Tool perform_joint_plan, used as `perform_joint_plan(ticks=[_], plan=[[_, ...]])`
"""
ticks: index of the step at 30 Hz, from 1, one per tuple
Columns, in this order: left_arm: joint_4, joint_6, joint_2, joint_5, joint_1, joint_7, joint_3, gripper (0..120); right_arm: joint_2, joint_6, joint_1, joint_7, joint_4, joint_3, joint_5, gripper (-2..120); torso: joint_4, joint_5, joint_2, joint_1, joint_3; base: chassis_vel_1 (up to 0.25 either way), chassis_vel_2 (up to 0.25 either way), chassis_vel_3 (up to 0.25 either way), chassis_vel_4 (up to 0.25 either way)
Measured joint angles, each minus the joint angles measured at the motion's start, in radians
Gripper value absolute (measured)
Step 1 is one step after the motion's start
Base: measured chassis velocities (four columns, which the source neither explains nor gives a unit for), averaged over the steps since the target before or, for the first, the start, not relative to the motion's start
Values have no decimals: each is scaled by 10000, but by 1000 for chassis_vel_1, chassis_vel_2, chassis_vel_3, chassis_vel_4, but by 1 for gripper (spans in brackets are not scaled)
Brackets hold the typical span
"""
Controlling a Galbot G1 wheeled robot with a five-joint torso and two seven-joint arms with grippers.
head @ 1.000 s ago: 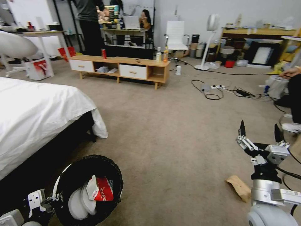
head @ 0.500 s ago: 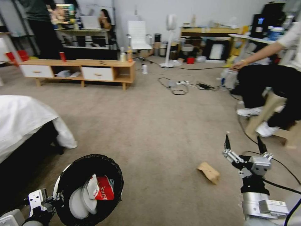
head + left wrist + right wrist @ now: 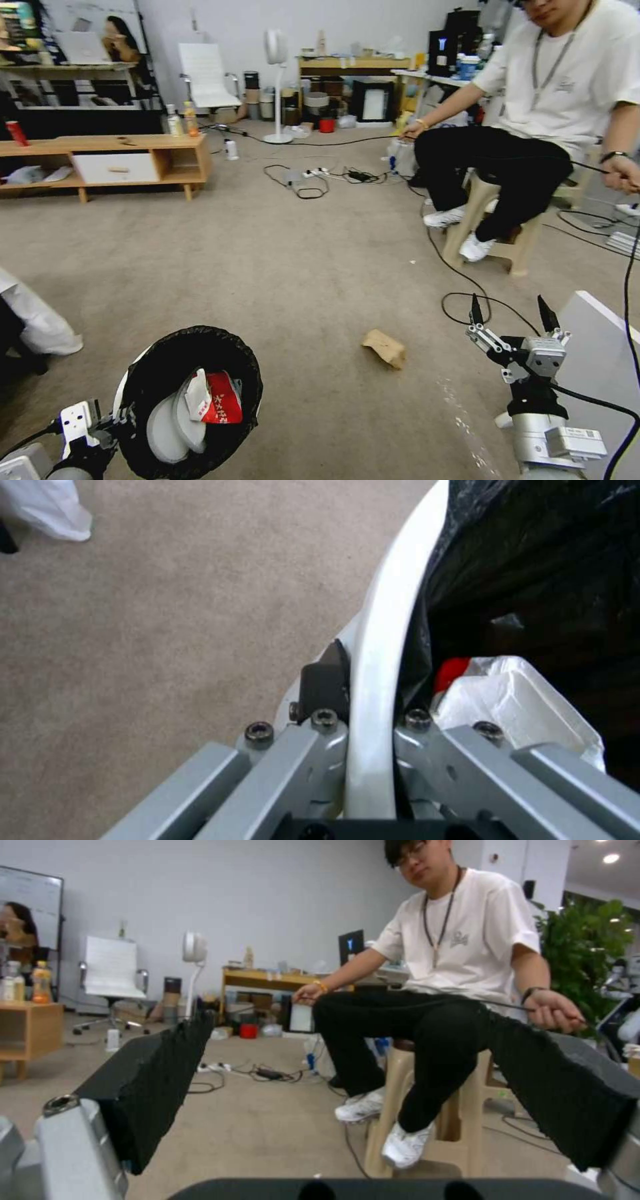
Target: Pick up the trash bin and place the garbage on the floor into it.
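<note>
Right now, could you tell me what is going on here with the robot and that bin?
The left gripper is clamped on the rim of the trash bin, holding it low at the robot's left. A red-white snack packet and white pieces already lie inside. The right gripper is open and empty, raised above the floor. A brown paper bag lies on the carpet, ahead and to the left of it, not yet picked up.
</note>
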Motion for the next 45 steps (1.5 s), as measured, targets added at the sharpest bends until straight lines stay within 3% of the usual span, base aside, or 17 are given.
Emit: perform_joint_plan(ticks=[27, 45], plan=[[92, -80, -16, -42, 18, -61, -195, 1, 106, 546, 254, -167, -497, -309, 113, 100, -5, 0, 0, 0, -1, -6, 6, 5, -4], [87, -116, -40, -44, 61, -62, -175, 1, 103, 676, 195, -178, -511, -225, 49, 100, -5, 1, -2, 2, 0, -169, 173, 173, -167]])
